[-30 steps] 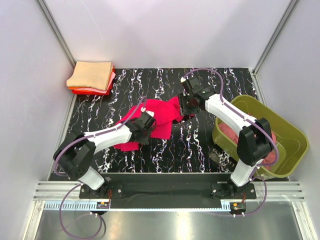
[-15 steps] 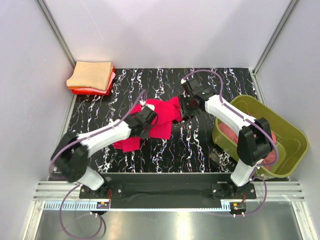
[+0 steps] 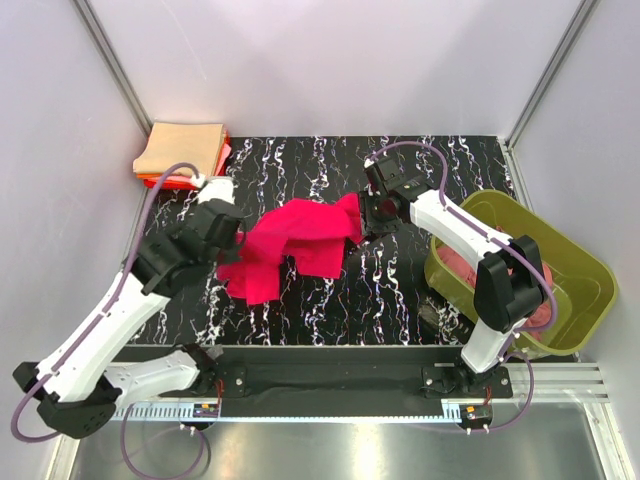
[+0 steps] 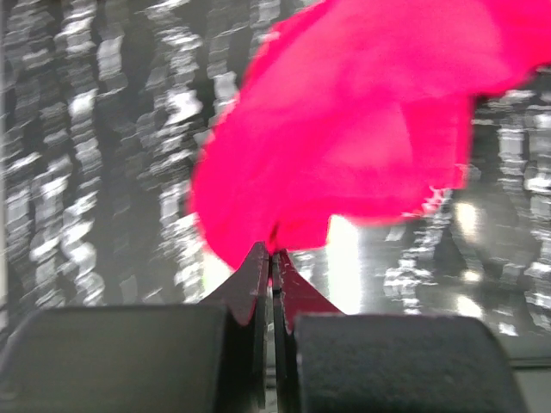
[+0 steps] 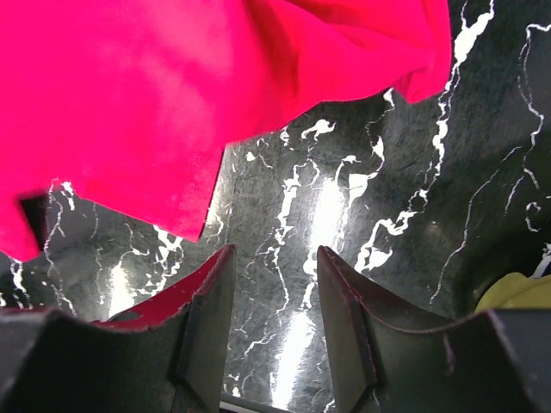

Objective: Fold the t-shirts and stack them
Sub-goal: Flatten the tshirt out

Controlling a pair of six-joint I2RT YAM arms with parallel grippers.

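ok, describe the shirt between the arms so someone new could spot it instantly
Start at the black marbled table; near its middle, between the two arms, is the crimson-pink t-shirt. It is the only loose, crumpled cloth on the table, far brighter than the folded stack in the far-left corner, and the left gripper pinches its left edge.

A black table (image 3: 400,290) veined with white (a marble look) carries three things. A crimson-pink t-shirt (image 3: 290,245) lies crumpled around its middle, slightly left. A stack of folded t-shirts (image 3: 182,152), tan on top over orange-red, sits at the far left corner. An olive-green tub (image 3: 580,270) rests at the right edge
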